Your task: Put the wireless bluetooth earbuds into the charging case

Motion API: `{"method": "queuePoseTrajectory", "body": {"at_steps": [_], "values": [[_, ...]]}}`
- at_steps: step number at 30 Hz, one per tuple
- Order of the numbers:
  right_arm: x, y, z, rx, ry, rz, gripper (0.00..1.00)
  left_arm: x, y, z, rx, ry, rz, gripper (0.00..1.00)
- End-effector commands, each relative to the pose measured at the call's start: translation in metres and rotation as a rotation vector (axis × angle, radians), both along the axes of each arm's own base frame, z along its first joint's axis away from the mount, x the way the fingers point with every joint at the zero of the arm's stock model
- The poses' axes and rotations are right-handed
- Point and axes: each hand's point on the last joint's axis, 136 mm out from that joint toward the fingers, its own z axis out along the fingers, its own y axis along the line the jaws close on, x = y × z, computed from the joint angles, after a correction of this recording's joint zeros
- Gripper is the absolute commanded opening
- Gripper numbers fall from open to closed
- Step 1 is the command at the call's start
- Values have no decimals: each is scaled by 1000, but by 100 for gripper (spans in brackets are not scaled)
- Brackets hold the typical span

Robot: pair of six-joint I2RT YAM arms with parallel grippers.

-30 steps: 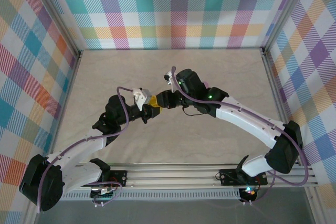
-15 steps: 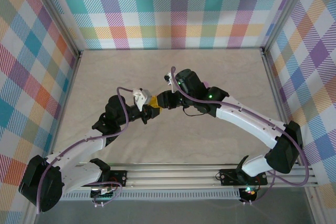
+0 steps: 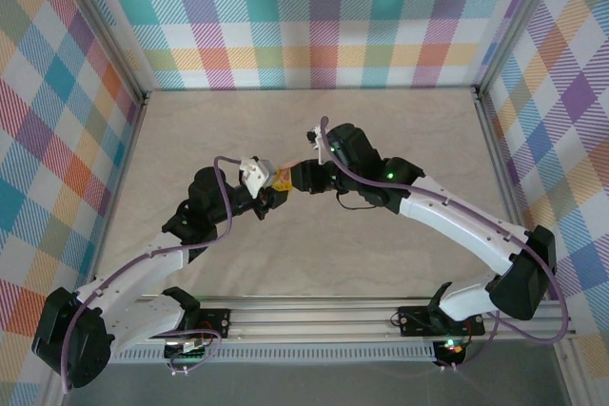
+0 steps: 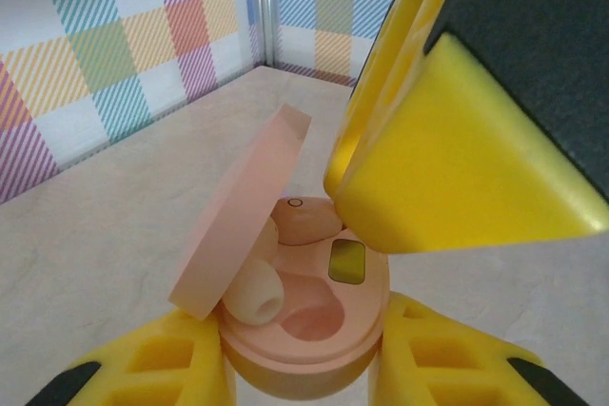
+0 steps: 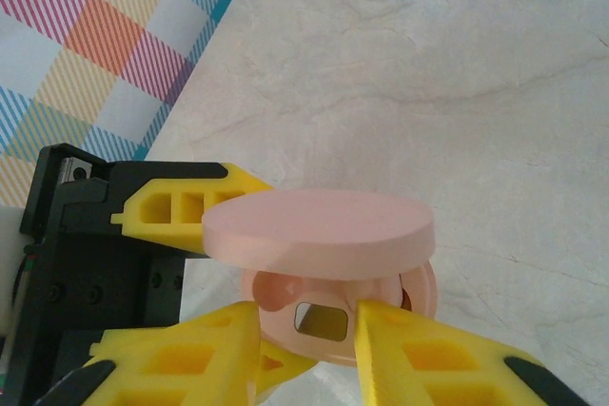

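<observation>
Lying in open pink case [image 4: 314, 357]: pale earbud [image 4: 253, 292].

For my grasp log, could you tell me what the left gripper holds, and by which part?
The left gripper holds the open pink charging case by the sides of its base.

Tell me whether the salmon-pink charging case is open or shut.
Open: the case has its lid tilted up off the base, exposing a pale pink earbud inside.
</observation>
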Motion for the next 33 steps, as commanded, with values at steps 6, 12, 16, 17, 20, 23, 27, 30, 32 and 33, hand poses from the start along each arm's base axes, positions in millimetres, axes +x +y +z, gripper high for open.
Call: {"method": "queuePoseTrajectory", "body": {"at_steps": [6,12,16,17,20,23,27,30,32,33], "values": [[1,1,25,65,-32,-5,30,-4,-2,22,14,-117,-17,6],[2,2,27,73,-39,-4,30,-1,0,20,55,-148,-6,6],[2,3,21,64,-27,-4,30,-2,-2,27,42,-165,-13,6],[2,3,22,67,-27,-5,30,-2,-2,28,42,-167,-10,6],[3,3,21,69,-26,-8,31,-3,-1,30,39,-173,-9,6],[3,2,25,75,-33,-10,32,-3,-2,29,26,-160,-12,6],[1,0,32,87,-46,-10,32,-2,-3,27,0,-145,-9,6],[0,-4,41,97,-62,-10,32,-2,-4,23,-10,-125,-11,7],[-1,-9,49,103,-75,-7,32,-2,-6,20,-5,-102,-24,7],[-2,-12,55,105,-84,-6,32,-2,-8,17,-4,-87,-28,7]]}}
